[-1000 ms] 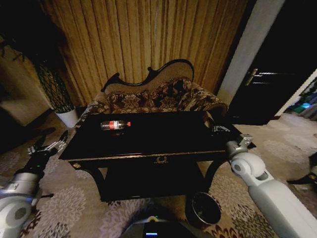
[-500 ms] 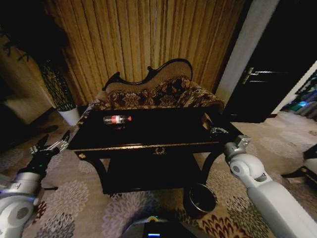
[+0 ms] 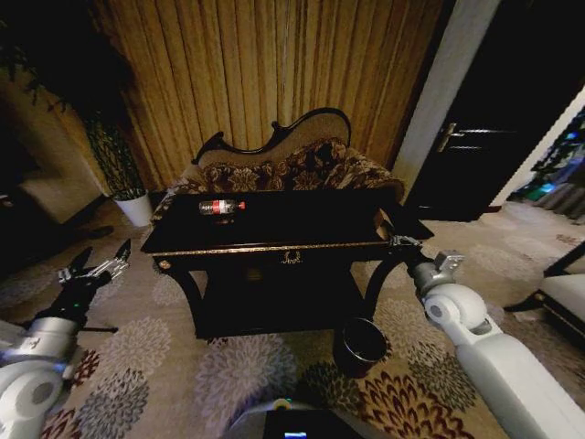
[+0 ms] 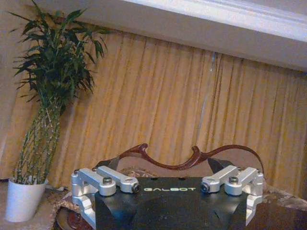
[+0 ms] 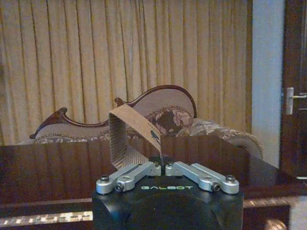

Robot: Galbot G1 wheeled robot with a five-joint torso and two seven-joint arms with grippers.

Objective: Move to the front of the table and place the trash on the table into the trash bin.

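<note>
Two grippers are flanking the table [image 3: 274,249]: our left gripper [image 3: 94,266] is hanging with fingers spread, our right gripper [image 3: 403,243] with fingers pressed together. The bottle [image 3: 221,208] is lying on the surface, and the trash bin [image 3: 359,347] is standing on the floor by the front right leg.

Left arm [image 3: 37,366]: pale grey rounded shell at lower left of the head view, darker segment toward the wrist.
Left gripper [image 3: 96,266]: black body, silver metal links, dark fingers.
Right arm [image 3: 498,366]: white-grey tube at lower right, round joint cap near the wrist.
Right gripper [image 3: 402,241]: dark, with silver fittings.
Wrist housings [image 5: 167,203]: black block, pale "GALBOT" lettering, silver linkage bars with dark screws.
Base [image 3: 292,423]: dark curved hood at bottom centre, small blue-lit panel.
</note>
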